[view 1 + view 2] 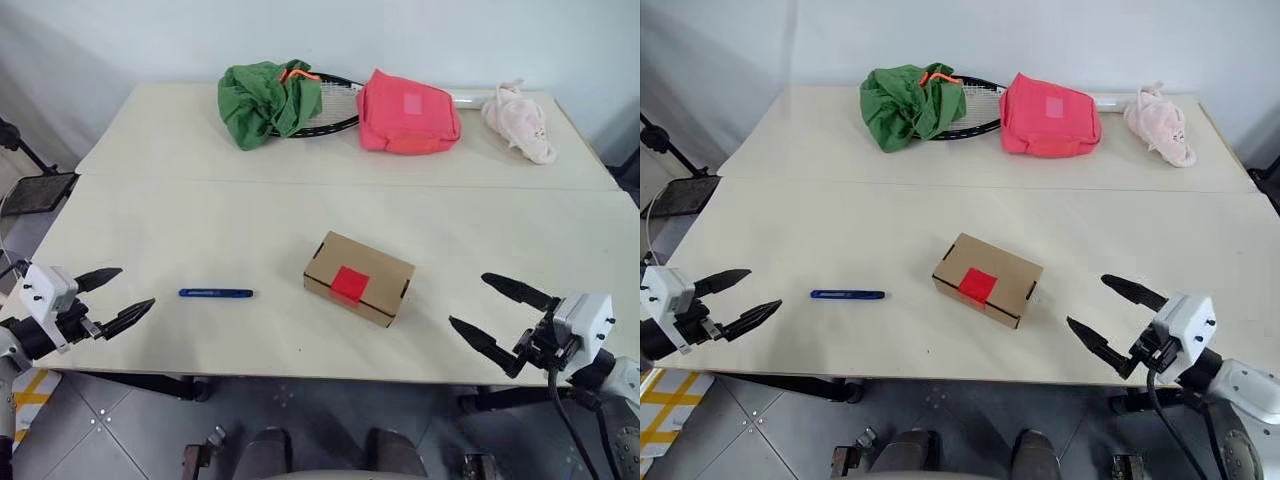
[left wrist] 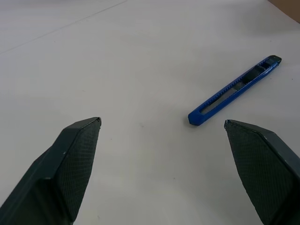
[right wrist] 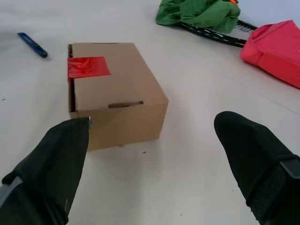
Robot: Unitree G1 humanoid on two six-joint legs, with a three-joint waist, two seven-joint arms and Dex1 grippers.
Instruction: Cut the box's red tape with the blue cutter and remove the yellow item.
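Observation:
A small brown cardboard box (image 1: 365, 270) lies shut near the middle of the table, with a square of red tape (image 1: 349, 284) across its front edge. The blue cutter (image 1: 215, 293) lies flat on the table to the left of the box. My left gripper (image 1: 112, 297) hovers open at the table's front left, a short way from the cutter (image 2: 234, 89), with nothing between its fingers. At the front right my right gripper (image 1: 497, 315) is open and empty too, pointing towards the box (image 3: 117, 89). The yellow item is in view.
At the far side of the table (image 1: 150, 220) lie a crumpled green cloth (image 1: 265, 100) over a racket (image 1: 335, 105), a pink-red fabric bag (image 1: 408, 115) and a pale pink plush toy (image 1: 520, 122). A dark stand (image 1: 35, 190) is beyond the table's left edge.

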